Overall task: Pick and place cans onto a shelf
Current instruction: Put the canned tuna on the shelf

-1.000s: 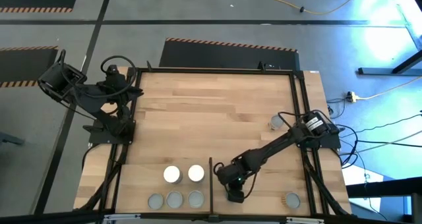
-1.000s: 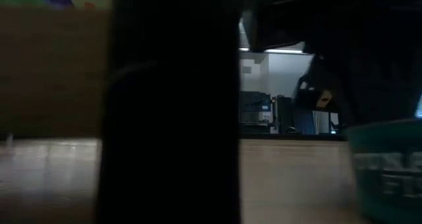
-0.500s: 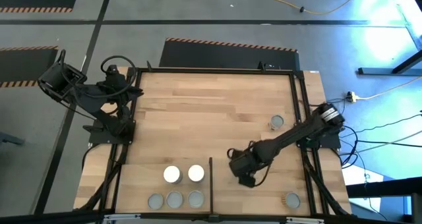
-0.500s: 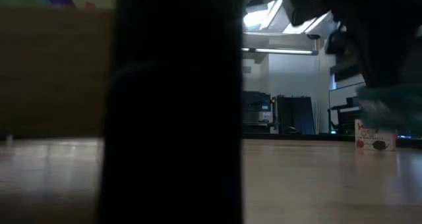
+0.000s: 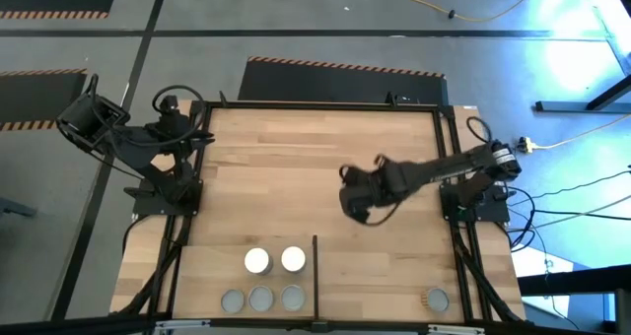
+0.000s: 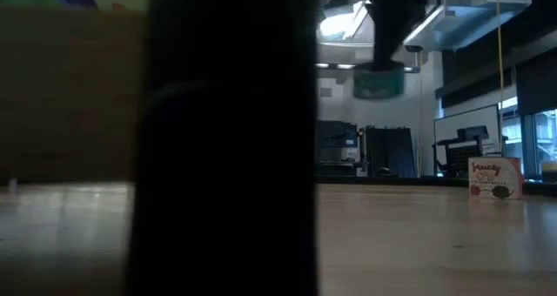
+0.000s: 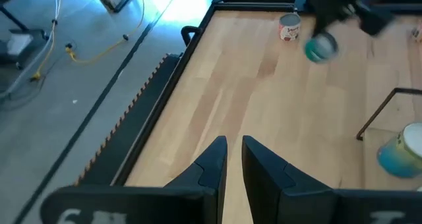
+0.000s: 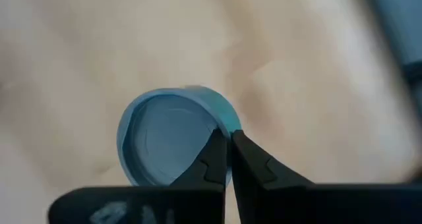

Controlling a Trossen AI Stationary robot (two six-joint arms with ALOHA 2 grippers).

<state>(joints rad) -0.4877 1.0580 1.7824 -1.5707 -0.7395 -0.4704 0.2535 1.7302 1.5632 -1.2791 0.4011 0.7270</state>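
Five small upright cans (image 5: 261, 298), three with dull grey metal tops and two with bright white ones, are standing in the left bay of the pale wooden shelf (image 5: 389, 286), whose black metal frame and thin black divider bar (image 5: 315, 266) are running along the near edge of the planked wooden surface (image 5: 296, 177); a grey-topped can (image 5: 437, 299) is sitting alone in the right bay. The right pincer (image 8: 227, 151) is hanging over the middle of the surface, its two dark fingers pinched nearly shut on the rim of a teal-blue can (image 8: 175, 145), which the low view is showing lifted clear of the wood (image 6: 379, 83). A red-and-white labelled can (image 7: 289, 28) is waiting far back on the right. The left pincer (image 7: 234, 161) is resting at the far left corner, fingers almost touching and holding nothing. Since the grip is only on the rim, the carry probably calls for slow, level travel so the can is not swinging or slipping. Setting it down well likely means lowering into an open patch of the shelf, clear of the divider and neighbours, and releasing only once the base is flat.
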